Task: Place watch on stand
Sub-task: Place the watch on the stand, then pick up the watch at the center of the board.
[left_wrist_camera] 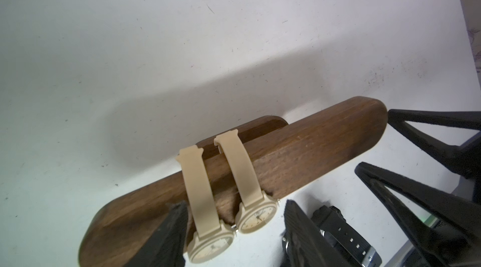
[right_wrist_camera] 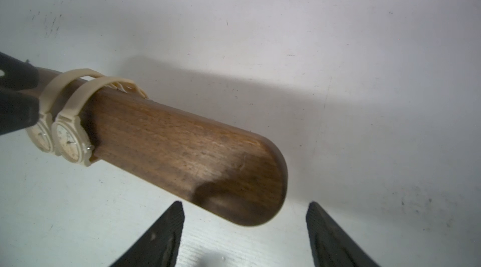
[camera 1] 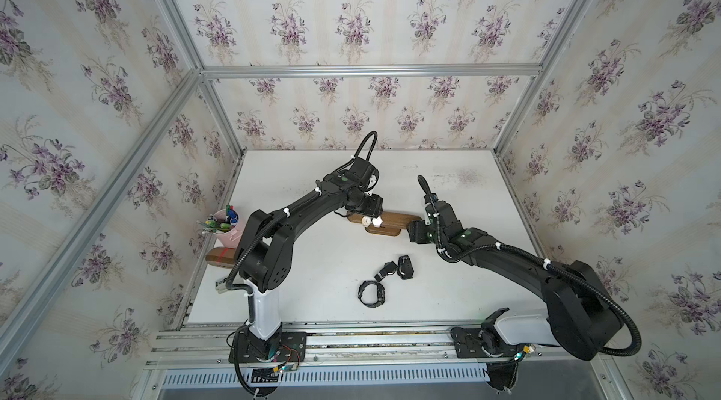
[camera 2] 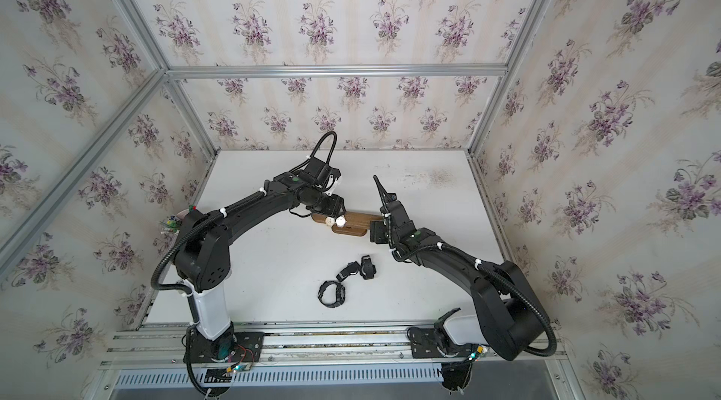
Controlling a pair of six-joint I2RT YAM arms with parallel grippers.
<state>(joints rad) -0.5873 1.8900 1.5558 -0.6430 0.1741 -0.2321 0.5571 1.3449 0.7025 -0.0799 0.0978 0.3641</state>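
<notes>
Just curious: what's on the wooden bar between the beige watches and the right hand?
Nothing: the right wrist view shows the stand bare from beige watches to right hand.

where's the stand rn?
Mid-table in both top views, the stand lies between the grippers: left gripper by the two beige watches on it, right gripper at its bare end.

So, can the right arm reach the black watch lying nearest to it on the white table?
Probably yes. The right gripper is open and empty at the free end of the dark brown wooden stand, and only bare white table lies between it and that black watch.
</notes>
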